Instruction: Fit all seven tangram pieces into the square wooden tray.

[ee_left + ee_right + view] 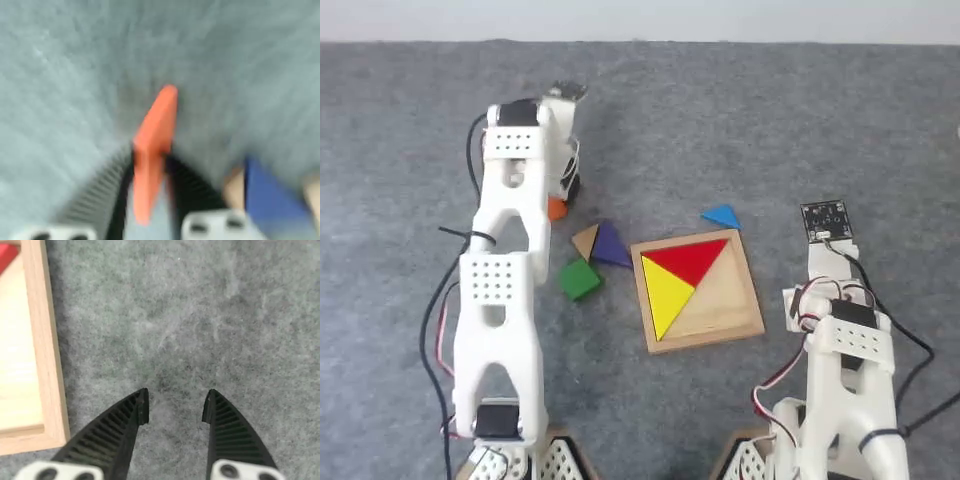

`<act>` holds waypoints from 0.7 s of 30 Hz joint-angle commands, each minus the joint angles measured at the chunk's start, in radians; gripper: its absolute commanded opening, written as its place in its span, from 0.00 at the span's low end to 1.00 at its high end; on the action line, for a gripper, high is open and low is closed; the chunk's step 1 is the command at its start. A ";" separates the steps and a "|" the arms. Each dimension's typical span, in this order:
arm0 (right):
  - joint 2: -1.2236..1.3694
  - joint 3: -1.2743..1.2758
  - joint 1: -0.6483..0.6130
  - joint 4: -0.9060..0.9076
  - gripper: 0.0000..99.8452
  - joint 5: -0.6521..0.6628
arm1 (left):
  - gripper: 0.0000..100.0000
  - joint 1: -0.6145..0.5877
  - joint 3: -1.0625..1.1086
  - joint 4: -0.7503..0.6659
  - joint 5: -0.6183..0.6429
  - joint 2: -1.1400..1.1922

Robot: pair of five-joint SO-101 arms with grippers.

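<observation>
The square wooden tray [748, 290] lies mid-table with a red triangle [692, 257] and a yellow triangle [666, 292] inside. A blue triangle [722, 215] lies just behind the tray. A tan piece [584, 240], a purple triangle [611, 245] and a green square [579, 279] lie left of it. My left gripper [150, 165] is shut on an orange piece [155, 135], held on edge over the carpet; that orange piece [556, 208] peeks from under the left arm. My right gripper [174, 405] is open above bare carpet, close to the tray's corner [50, 385].
Grey carpet covers the table. The left arm [505, 270] stretches along the left side, close to the loose pieces. The right arm [840, 340] stands right of the tray. Open carpet lies behind and in front of the tray.
</observation>
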 commanded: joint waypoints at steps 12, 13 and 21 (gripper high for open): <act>-0.030 -0.008 0.012 -0.012 0.18 0.002 | 0.11 0.057 0.309 -0.051 0.072 -0.400; -0.030 -0.008 0.012 -0.012 0.18 0.002 | 0.15 0.032 0.306 -0.061 0.071 -0.382; -0.028 -0.008 0.007 -0.012 0.18 0.002 | 0.21 -0.041 0.142 -0.087 0.035 -0.150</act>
